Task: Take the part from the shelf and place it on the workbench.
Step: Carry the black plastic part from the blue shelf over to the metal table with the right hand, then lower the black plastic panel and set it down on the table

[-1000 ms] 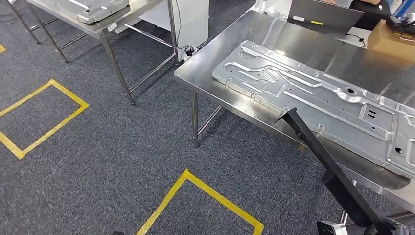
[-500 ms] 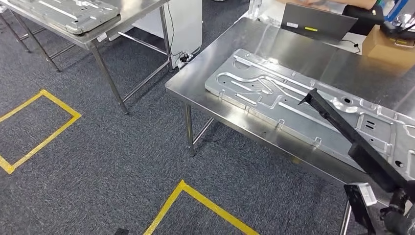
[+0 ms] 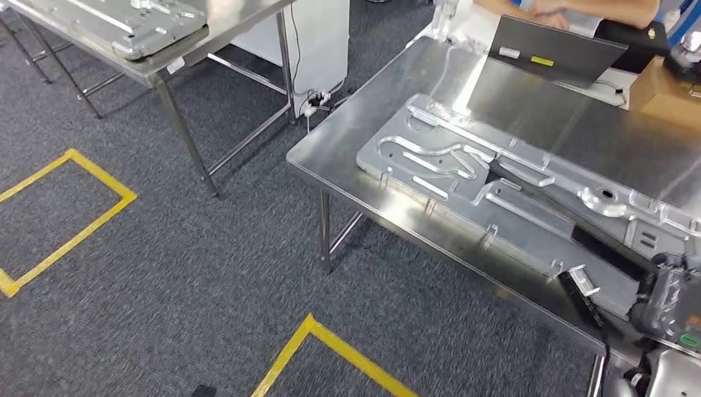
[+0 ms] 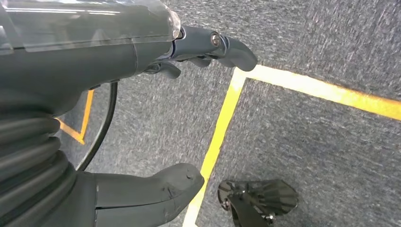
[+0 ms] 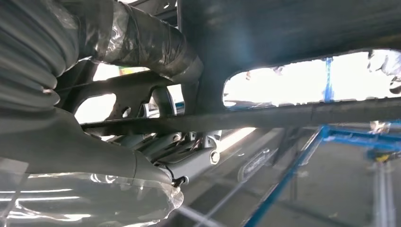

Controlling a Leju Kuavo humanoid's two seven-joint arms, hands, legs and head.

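Observation:
The part [image 3: 608, 252] is a long black metal bar. It lies low and slanted across the big stamped steel panel [image 3: 463, 165] on the workbench [image 3: 364, 141]; I cannot tell if it touches. My right hand [image 3: 671, 299] grips its near end at the bench's near right corner. My right wrist's camera on its black bracket sticks out beside the hand. In the right wrist view the dark part [image 5: 283, 28] with long cut-outs crosses in front of the hand [image 5: 142, 156], whose fingers wrap it. My left hand [image 4: 108, 56] hangs over the carpet, fingers apart, holding nothing.
A second steel table [image 3: 215, 33] with another stamped panel [image 3: 124, 21] stands at the far left. A laptop [image 3: 554, 50] and a cardboard box [image 3: 670, 87] sit at the workbench's far side, with a person [image 3: 579, 8] behind. Yellow tape [image 3: 74, 157] marks the floor.
The camera view shifted a little. The black part's raised tip has come down low over the steel panel, and my right hand has come further into view at the lower right.

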